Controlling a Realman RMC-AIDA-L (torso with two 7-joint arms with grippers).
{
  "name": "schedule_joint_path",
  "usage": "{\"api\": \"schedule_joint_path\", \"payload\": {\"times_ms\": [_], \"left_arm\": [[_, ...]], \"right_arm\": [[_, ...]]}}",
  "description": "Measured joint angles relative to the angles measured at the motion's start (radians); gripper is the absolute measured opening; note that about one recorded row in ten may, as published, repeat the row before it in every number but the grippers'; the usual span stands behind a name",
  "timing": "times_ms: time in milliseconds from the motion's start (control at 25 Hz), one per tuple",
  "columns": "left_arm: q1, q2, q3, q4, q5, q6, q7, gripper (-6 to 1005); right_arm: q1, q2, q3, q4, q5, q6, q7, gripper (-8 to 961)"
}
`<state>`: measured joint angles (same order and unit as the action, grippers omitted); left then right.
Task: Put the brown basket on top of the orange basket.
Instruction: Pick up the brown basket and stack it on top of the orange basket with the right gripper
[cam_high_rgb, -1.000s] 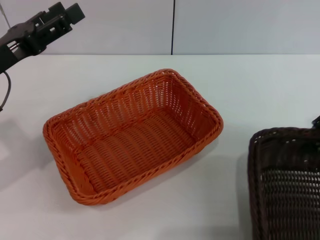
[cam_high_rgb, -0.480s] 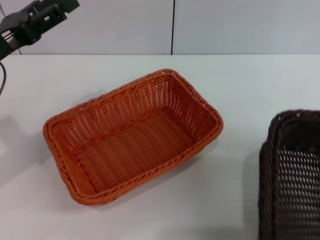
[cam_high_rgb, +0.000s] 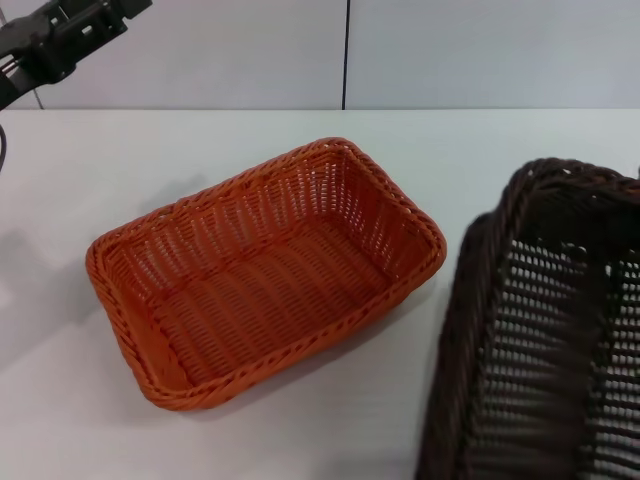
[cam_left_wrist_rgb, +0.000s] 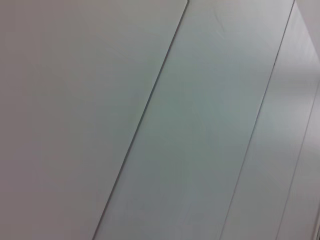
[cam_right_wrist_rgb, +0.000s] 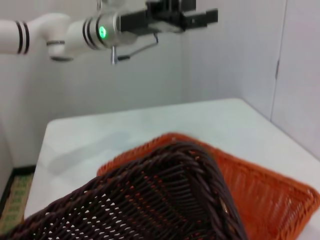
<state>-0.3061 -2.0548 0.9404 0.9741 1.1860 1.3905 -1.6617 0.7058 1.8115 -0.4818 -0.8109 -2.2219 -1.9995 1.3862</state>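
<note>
The orange basket (cam_high_rgb: 262, 272) stands upright on the white table (cam_high_rgb: 520, 160), in the middle. The brown basket (cam_high_rgb: 530, 340) hangs tilted above the table at the right, with its near rim beside the orange basket's right end. In the right wrist view the brown basket (cam_right_wrist_rgb: 160, 195) fills the foreground and partly overlaps the orange basket (cam_right_wrist_rgb: 272, 197) behind it. My right gripper holds the brown basket from the right and is hidden behind the weave. My left gripper (cam_high_rgb: 62, 32) is raised at the far left, away from both baskets, and it also shows in the right wrist view (cam_right_wrist_rgb: 197, 16).
A pale wall with a dark vertical seam (cam_high_rgb: 346, 55) rises behind the table. The left wrist view shows only wall panels (cam_left_wrist_rgb: 160, 120). The table's far left edge (cam_right_wrist_rgb: 42, 145) shows in the right wrist view.
The brown basket has risen, tilted and moved left toward the orange basket. My left arm has barely moved. The orange basket has not moved.
</note>
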Motion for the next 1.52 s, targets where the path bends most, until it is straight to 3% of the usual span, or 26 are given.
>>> {"api": "schedule_joint_path", "payload": {"times_ms": [160, 200, 600, 1120, 1320, 1520], "left_arm": [[-0.001, 0.0, -0.008, -0.009, 0.0, 0.0, 0.018, 828], [-0.001, 0.0, -0.015, -0.015, 0.0, 0.0, 0.028, 828], [-0.001, 0.003, -0.029, -0.023, -0.005, 0.0, 0.037, 827], [-0.015, 0.002, -0.029, -0.051, -0.005, -0.009, 0.064, 827], [-0.03, 0.002, -0.031, -0.077, -0.001, -0.011, 0.073, 827], [-0.047, 0.003, -0.032, -0.107, 0.001, -0.012, 0.092, 827]], "right_arm": [[-0.005, 0.024, 0.002, 0.006, 0.06, 0.013, 0.018, 168], [-0.005, 0.044, 0.009, 0.005, 0.076, 0.015, 0.022, 168], [-0.006, 0.081, 0.004, 0.013, 0.205, 0.014, 0.037, 167], [0.006, 0.172, 0.002, 0.032, 0.347, 0.109, 0.047, 167], [0.001, 0.192, 0.005, 0.07, 0.393, 0.171, 0.013, 167], [-0.008, 0.196, 0.003, 0.164, 0.466, 0.219, -0.049, 166]]}}
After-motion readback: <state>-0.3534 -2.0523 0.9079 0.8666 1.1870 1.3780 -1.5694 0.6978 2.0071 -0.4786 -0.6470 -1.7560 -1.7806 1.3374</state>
